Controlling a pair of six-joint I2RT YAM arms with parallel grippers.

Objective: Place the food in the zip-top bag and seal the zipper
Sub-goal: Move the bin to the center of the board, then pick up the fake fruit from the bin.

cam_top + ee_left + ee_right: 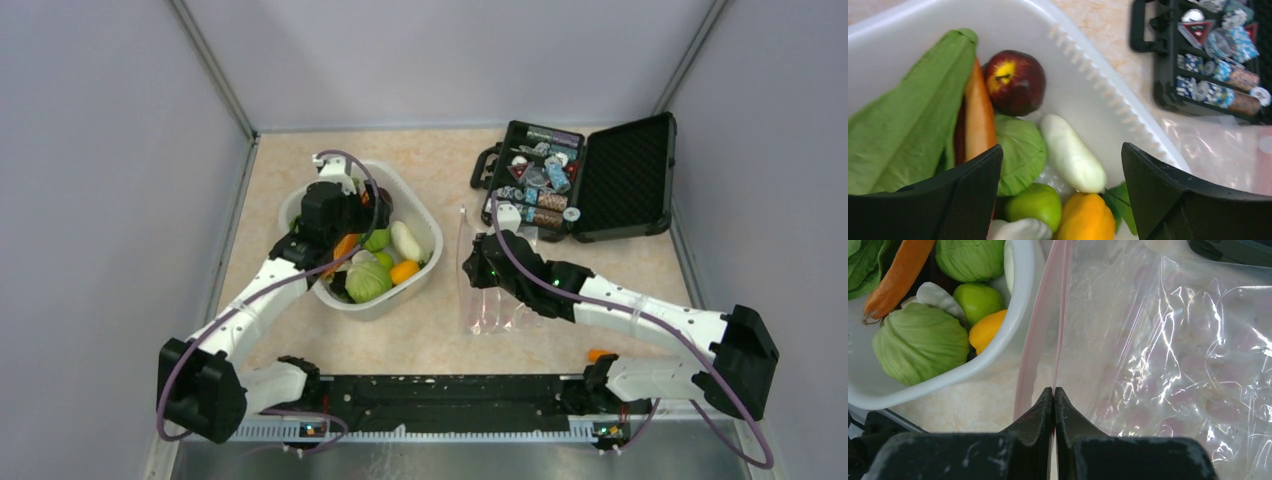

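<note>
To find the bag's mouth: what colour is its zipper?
Pink-red zipper, best in right wrist view.

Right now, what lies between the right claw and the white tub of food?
In the right wrist view, the pink zipper of the zip-top bag and a sliver of bare table separate the right gripper from the white tub.

The tub stands on the desk, left of centre. The food lies in the tub, with a cabbage at the near side and a radish toward the right wall. The zip-top bag lies just right of the tub, its zipper along the edge beside the tub. The case sits behind the bag, far right. The left gripper hangs over the tub. The right gripper pinches the zipper.
</note>
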